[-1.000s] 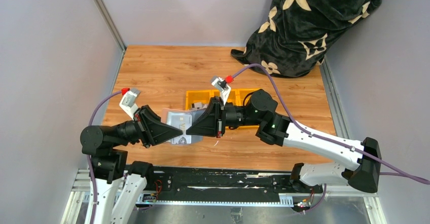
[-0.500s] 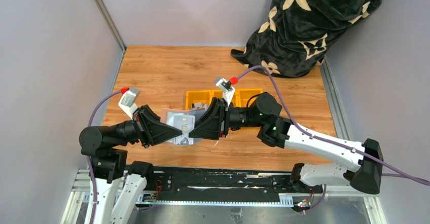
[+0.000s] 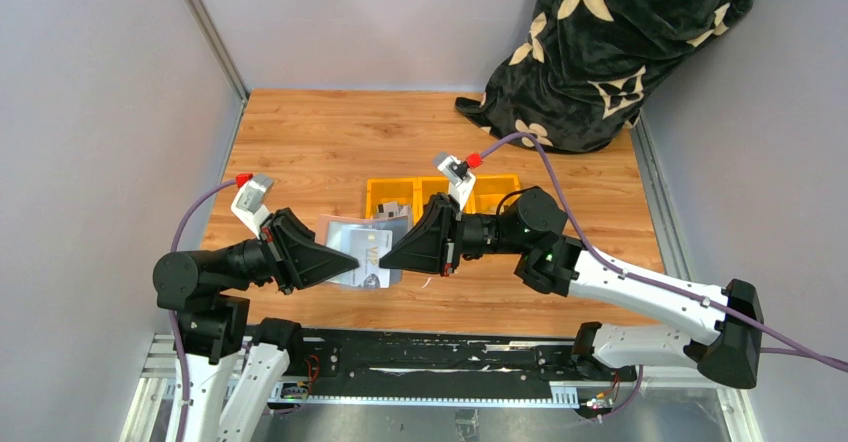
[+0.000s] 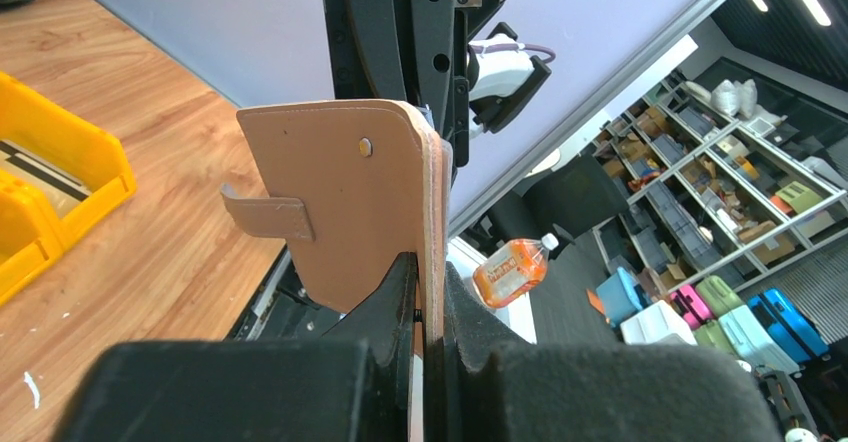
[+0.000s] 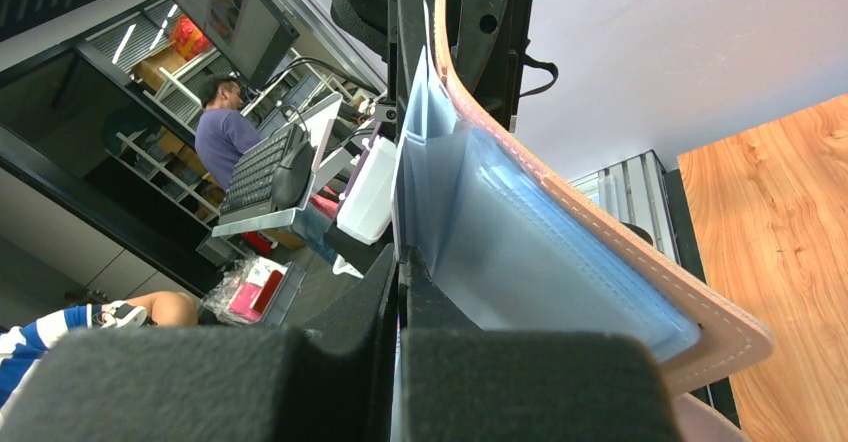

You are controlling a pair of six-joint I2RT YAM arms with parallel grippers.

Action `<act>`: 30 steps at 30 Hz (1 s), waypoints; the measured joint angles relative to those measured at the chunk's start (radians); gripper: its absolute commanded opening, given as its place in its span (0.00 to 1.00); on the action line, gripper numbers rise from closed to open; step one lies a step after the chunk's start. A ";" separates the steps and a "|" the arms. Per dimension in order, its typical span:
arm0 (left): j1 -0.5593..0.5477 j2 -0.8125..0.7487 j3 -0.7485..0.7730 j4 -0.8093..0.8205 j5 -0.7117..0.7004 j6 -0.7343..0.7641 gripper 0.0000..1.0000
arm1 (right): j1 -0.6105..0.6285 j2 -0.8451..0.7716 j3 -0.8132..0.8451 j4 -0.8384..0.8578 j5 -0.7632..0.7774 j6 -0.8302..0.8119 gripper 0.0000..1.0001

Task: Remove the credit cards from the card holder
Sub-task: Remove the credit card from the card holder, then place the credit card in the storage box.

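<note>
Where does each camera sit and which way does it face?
Top external: above and behind the bases, looking down at the table; both arms meet at the card holder.
Left wrist: faces the right gripper; own fingers clamp the holder.
Right wrist: faces the left gripper; own fingers pinch a credit card.
Both wrist views share the holder.

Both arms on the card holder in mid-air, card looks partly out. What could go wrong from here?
1. The left gripper pinches the holder at one edge only, so a pull may twist it or drag it free.
2. The right gripper grips the card hard against the blue sleeves. It may have caught a sleeve too, or it may slip off the thin edge.
</note>
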 measured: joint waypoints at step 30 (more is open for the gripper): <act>0.000 0.031 0.137 -0.269 -0.051 0.269 0.00 | -0.128 -0.174 -0.005 -0.273 0.032 -0.060 0.00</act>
